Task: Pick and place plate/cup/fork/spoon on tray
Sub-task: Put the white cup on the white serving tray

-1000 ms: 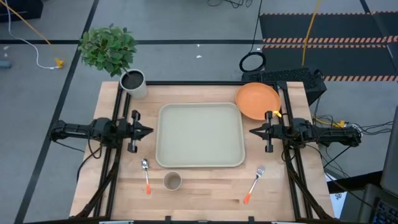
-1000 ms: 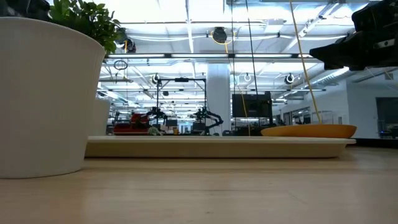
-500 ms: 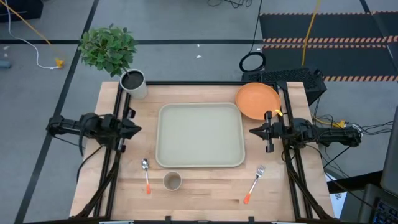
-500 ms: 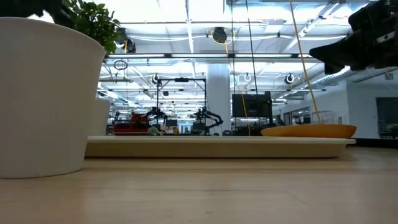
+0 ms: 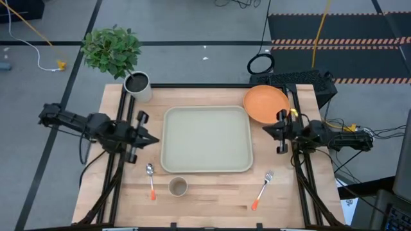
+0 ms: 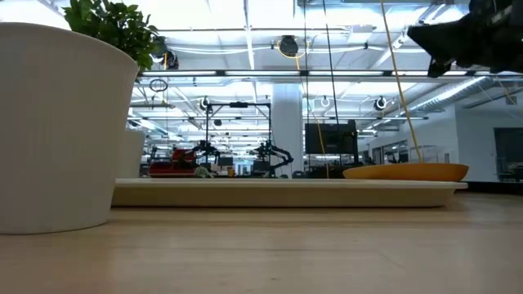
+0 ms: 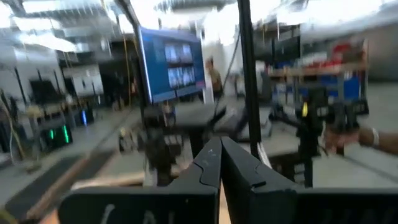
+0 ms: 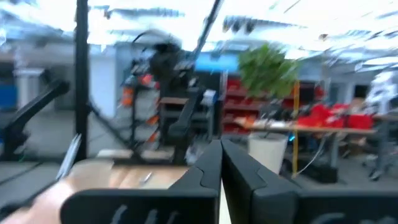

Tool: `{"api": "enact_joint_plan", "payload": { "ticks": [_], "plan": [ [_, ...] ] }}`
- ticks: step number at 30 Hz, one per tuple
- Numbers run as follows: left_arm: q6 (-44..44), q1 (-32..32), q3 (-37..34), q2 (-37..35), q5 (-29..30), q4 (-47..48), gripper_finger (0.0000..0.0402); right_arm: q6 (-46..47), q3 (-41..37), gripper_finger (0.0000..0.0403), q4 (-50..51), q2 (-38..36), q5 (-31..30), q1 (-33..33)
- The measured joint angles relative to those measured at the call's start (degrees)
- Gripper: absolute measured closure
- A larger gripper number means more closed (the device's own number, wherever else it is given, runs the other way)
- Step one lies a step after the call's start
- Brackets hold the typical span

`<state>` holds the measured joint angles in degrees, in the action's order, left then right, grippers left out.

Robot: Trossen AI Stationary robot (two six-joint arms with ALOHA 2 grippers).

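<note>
The pale green-grey tray (image 5: 207, 138) lies in the middle of the table. The orange plate (image 5: 265, 103) lies at the tray's far right corner, on the table. The beige cup (image 5: 178, 187) stands near the front edge, with the spoon (image 5: 151, 179) to its left. The fork (image 5: 262, 188) lies at the front right. My left gripper (image 5: 156, 140) hangs shut and empty left of the tray; its fingers meet in the left wrist view (image 7: 220, 155). My right gripper (image 5: 264, 131) hangs shut and empty right of the tray, near the plate; it also shows in the right wrist view (image 8: 220, 155).
A grey-white pot with dark soil (image 5: 137, 85) and a leafy plant (image 5: 112, 49) stand at the far left corner. The cup fills the left of the low view (image 6: 57, 122). Bare wood lies along the front edge between cup and fork.
My left gripper drew back toward the table's left edge, then came forward again toward the tray, a little nearer the front edge. My right gripper has risen and drawn slightly toward the right edge. Both stay shut. No tableware has moved.
</note>
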<state>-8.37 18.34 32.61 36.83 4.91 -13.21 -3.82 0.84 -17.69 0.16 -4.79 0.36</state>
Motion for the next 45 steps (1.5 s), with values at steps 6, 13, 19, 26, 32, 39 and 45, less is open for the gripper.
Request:
{"api": "enact_joint_plan", "payload": {
  "ticks": [6, 13, 19, 26, 32, 39, 45],
  "plan": [
    [1.15, 2.45, 8.82, 11.30, 5.39, 9.09, 0.0397, 0.34, 0.00, 0.0403, -2.07, 0.00, -2.87, 0.00],
    [1.74, 5.25, 20.43, 21.80, 6.23, 16.75, 0.0396, 0.82, 0.00, 0.0403, -2.04, 0.02, -2.79, 0.00],
    [4.41, 8.02, 31.89, 28.31, 10.23, 29.92, 0.0396, 10.87, 0.00, 0.0403, -1.68, 0.05, -8.61, 0.00],
    [12.62, 8.85, 40.89, 32.81, 10.57, 44.18, 0.0396, 14.82, 0.02, 0.0403, -0.90, 0.59, -8.63, 0.00],
    [21.51, 10.87, 42.62, 34.54, 10.62, 51.67, 0.0396, 22.61, 3.96, 0.0403, 3.99, 3.64, -3.63, 0.24],
    [28.08, 14.66, 41.98, 36.34, 11.48, 53.70, 0.0396, 25.67, 15.61, 0.0403, 7.83, 15.16, -1.10, 5.00],
    [30.40, 16.83, 42.00, 40.24, 11.65, 53.68, 0.0396, 21.45, 29.24, 0.0403, 14.71, 30.28, -5.98, 12.60]
  ]
}}
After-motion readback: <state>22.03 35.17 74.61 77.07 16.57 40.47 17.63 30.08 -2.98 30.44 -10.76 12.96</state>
